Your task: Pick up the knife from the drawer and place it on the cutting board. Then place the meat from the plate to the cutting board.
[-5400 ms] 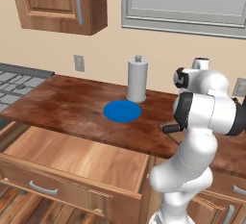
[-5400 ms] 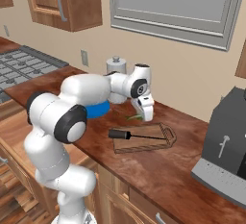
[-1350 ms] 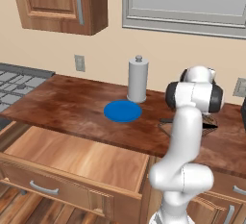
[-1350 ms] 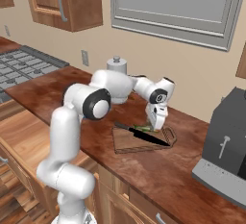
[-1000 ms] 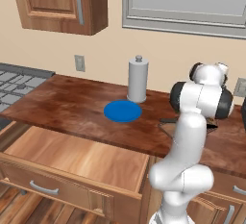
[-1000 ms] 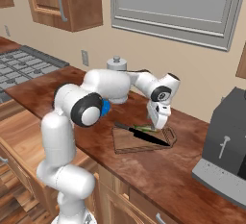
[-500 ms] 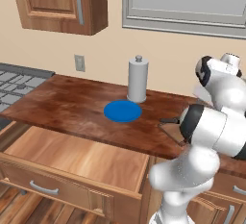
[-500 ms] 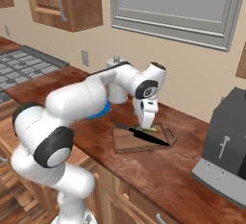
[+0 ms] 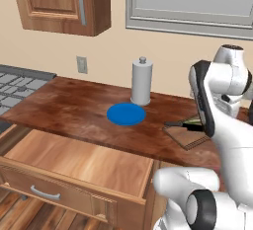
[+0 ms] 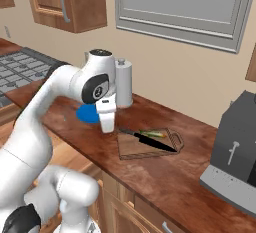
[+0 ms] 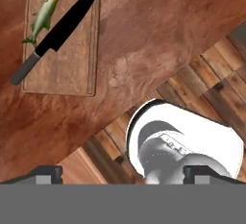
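Both items lie on the cutting board: the knife set diagonally across it, the meat just beside the blade, apart from it or barely so. The plate is bare, on the tabletop near the paper towel roll. The drawer stands pulled out, nothing visible inside. Judged: both placements done; what is left is a clean retreat.

The claw hangs above the tabletop between plate and board, jaws wide, carrying nothing.

To do it well: lift clear, straight away from the board, so the arm sweeps neither knife handle nor meat; keep away from the roll.

Materials and shapes:
- Board: brown wood, rectangular, darker raised rim, a slotted wooden handle at one end.
- Knife: thin black tapering blade, rounded grey-looking handle overhanging the rim.
- Meat: small, fish-shaped, yellow-green.
- Plate: flat, glossy blue disc.
- Tabletop: mottled reddish wood.
- Drawer: pale planks, curved silver pull.
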### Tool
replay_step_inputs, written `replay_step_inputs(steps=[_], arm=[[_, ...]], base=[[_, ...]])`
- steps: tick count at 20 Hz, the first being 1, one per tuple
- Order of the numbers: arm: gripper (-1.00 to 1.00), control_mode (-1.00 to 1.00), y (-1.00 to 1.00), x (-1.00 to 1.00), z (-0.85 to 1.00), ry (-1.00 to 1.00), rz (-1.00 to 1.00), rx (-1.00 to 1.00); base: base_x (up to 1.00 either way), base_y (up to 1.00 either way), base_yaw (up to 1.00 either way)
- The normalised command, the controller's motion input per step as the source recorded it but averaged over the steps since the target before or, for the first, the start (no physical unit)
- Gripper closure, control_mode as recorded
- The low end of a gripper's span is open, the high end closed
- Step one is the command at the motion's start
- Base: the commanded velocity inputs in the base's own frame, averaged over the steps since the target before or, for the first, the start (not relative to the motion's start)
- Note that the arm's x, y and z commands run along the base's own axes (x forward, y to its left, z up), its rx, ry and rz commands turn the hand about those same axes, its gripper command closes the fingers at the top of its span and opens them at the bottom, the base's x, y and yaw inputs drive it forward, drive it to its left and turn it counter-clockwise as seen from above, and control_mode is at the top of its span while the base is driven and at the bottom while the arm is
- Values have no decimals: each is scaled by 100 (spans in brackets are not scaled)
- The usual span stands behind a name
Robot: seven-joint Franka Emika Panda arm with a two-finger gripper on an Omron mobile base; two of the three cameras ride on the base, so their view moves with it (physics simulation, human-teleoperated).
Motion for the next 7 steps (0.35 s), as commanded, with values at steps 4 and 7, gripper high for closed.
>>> replay_step_inputs(steps=[4,7], arm=[[-100,-100,64,-100,79,-41,7,-15],[-100,-100,30,-100,70,-46,20,-9]], base=[[0,0,0],[0,0,0]])
